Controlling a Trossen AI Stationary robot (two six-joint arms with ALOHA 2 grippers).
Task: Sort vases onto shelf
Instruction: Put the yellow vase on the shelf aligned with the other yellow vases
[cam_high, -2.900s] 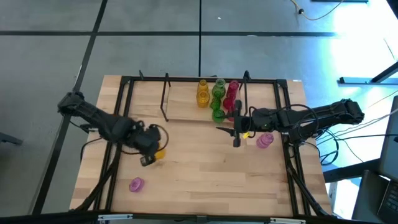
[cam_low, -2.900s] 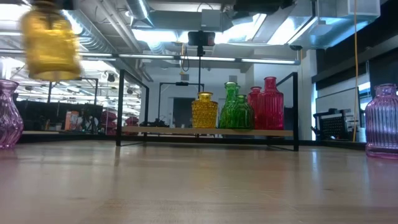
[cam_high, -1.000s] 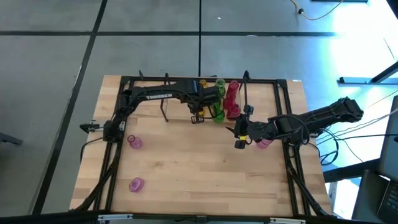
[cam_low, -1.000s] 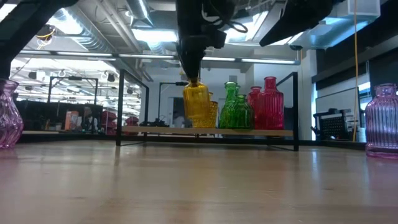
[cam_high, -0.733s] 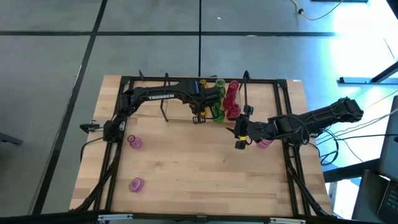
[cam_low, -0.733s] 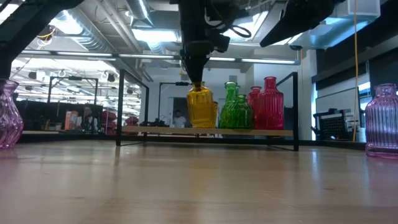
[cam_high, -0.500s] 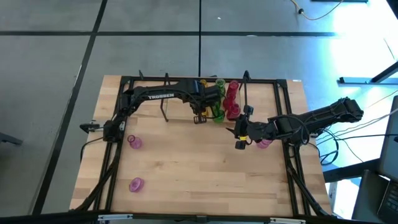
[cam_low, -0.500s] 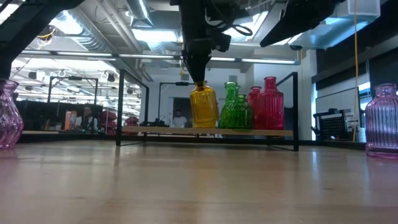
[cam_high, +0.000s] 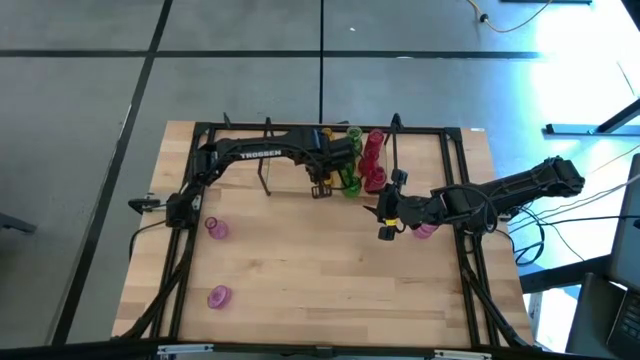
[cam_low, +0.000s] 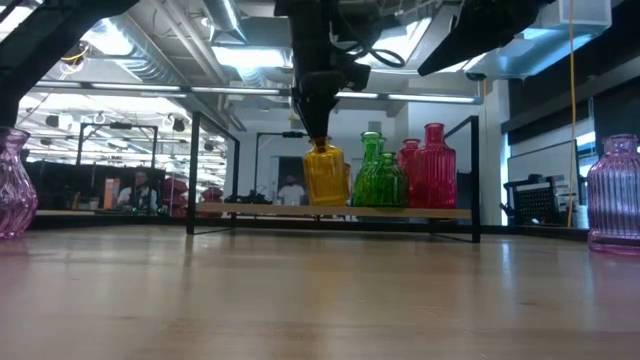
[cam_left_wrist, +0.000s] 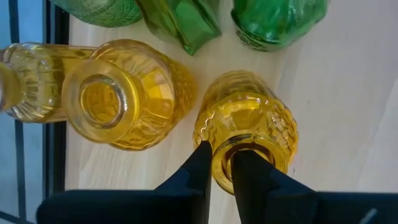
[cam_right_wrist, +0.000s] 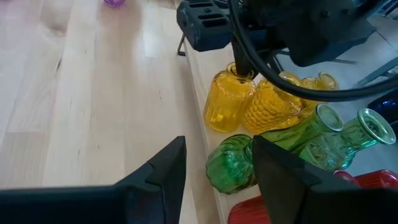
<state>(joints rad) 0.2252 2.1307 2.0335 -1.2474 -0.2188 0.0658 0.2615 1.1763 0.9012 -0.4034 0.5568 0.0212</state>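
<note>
One yellow vase (cam_left_wrist: 245, 127) stands upright directly below the left gripper (cam_left_wrist: 219, 163), its long axis vertical and its rim pinched between the clenched jaws, its base at or just above the shelf (cam_low: 330, 211). Just beside it stands another yellow vase (cam_left_wrist: 124, 93), then the green vases (cam_low: 378, 175). Farther off, the right gripper (cam_high: 385, 215) hovers with jaws released.
</note>
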